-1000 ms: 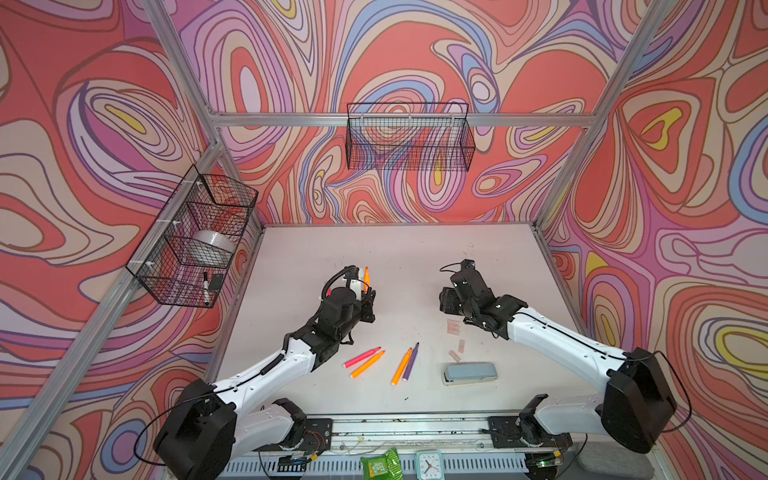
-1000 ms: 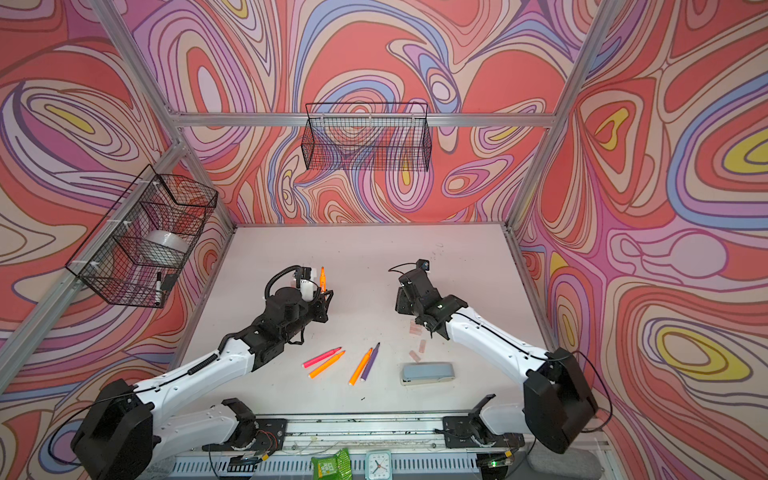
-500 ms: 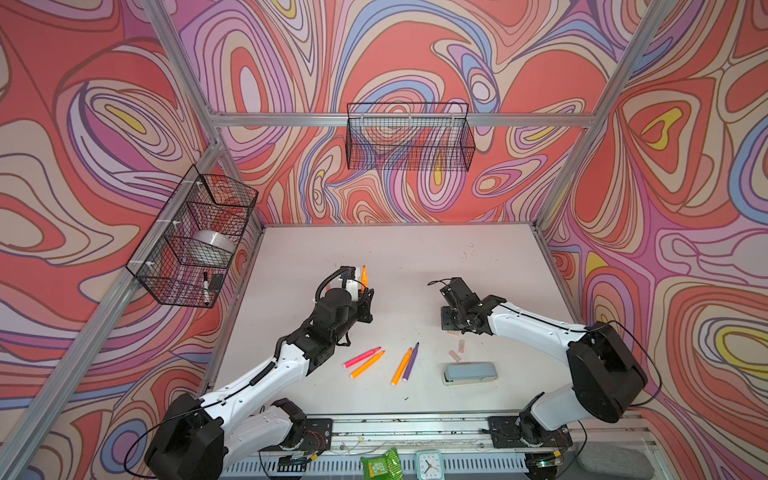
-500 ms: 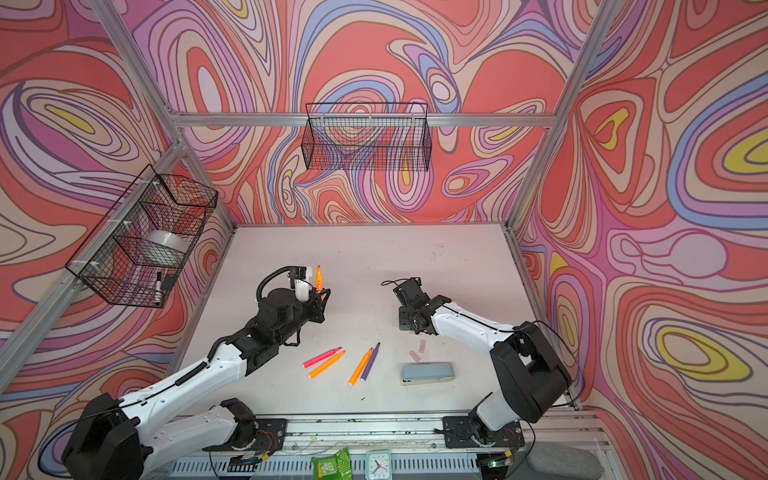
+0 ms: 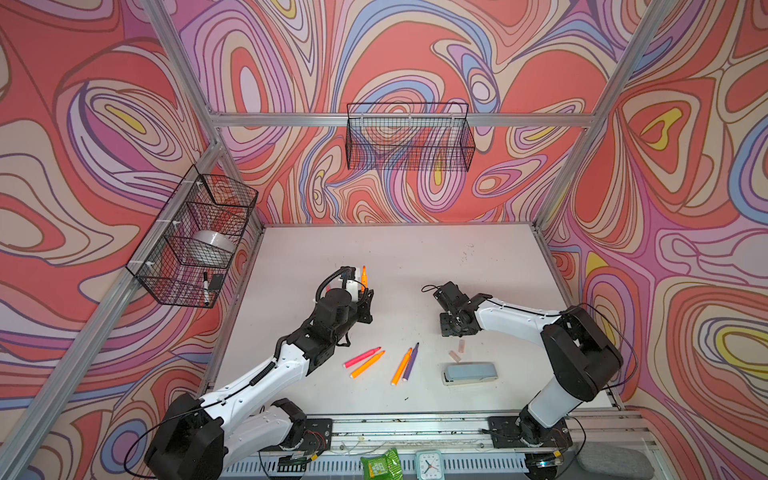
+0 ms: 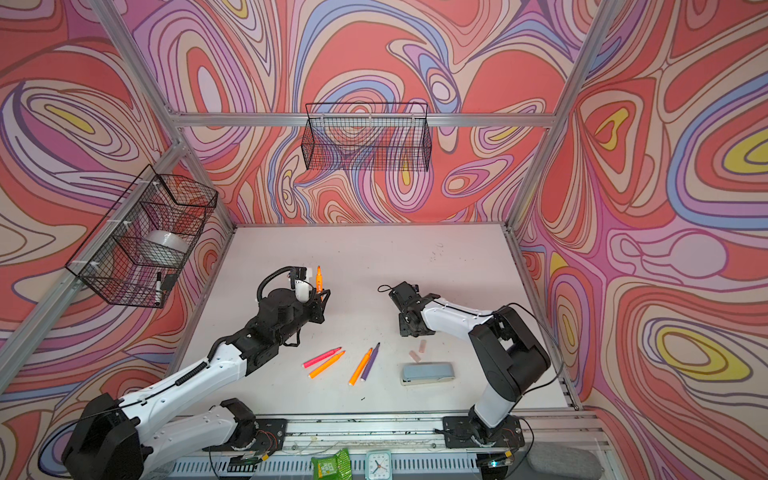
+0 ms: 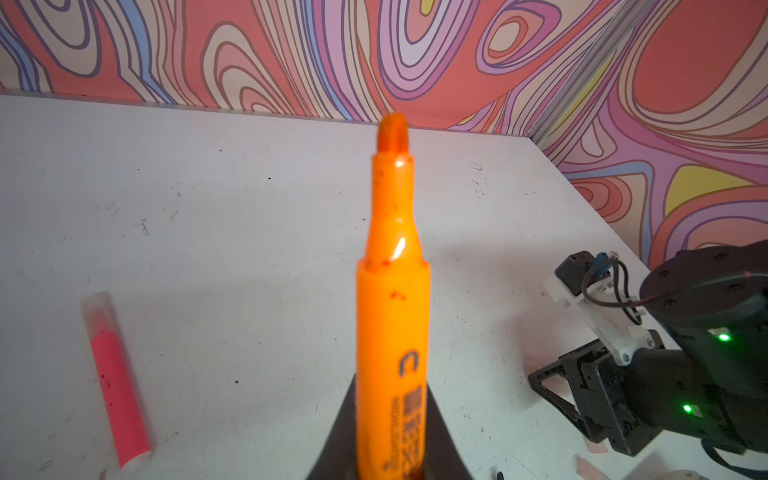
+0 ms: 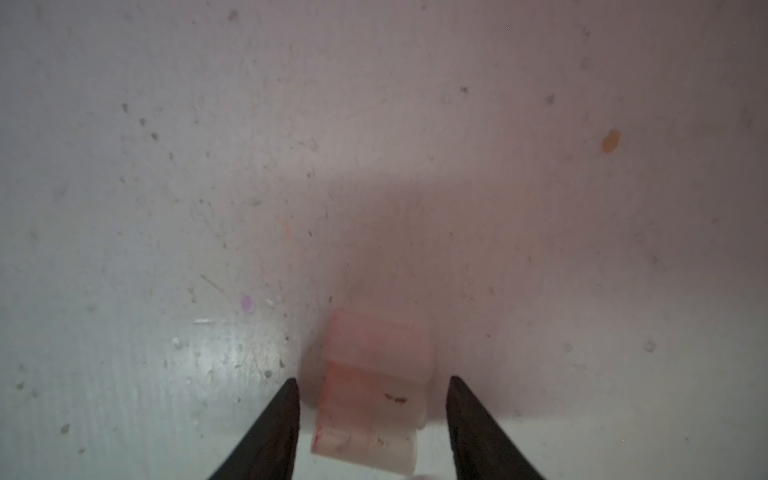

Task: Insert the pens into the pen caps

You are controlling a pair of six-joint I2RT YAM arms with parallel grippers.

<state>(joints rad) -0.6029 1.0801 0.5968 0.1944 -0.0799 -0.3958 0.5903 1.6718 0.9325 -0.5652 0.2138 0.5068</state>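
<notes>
Our right arm is now sitting folded and low, its gripper down at the counter [image 5: 415, 257], where a second ago it was riding higher and stretching further out; our left arm is hardly changing its pose. We are holding an orange pen [image 5: 363, 275] upright in the left gripper [image 5: 365, 293], jaws clamped on the barrel and the bare tip pointing up, at about 10 o'clock from the counter's middle in both top views. We are holding the right gripper [image 8: 372, 384] low at about 3 o'clock from the middle. Its jaws are standing partly apart on either side of a pale-pink cap [image 8: 374, 365] lying on the counter, with a gap showing on each side, so nothing is being gripped there yet. Whether that is one cap or several packed together, we are not managing to tell.

We are judging the task to be early. The left wrist view is showing a capped pink pen [image 7: 118, 386] lying flat, seemingly the only finished one. Four are lying bare near 6 o'clock: a bare pink pen [image 5: 361, 356], a second orange pen [image 5: 368, 364], a third orange pen [image 5: 401, 365] and a purple pen [image 5: 410, 360]. One loose cap [image 5: 460, 345] and a second loose cap [image 5: 454, 355] are waiting at 5 o'clock from the right gripper, just beside a grey-blue stapler [image 5: 469, 373]. By our reckoning five pens are still needing caps, starting with the one we are holding
</notes>
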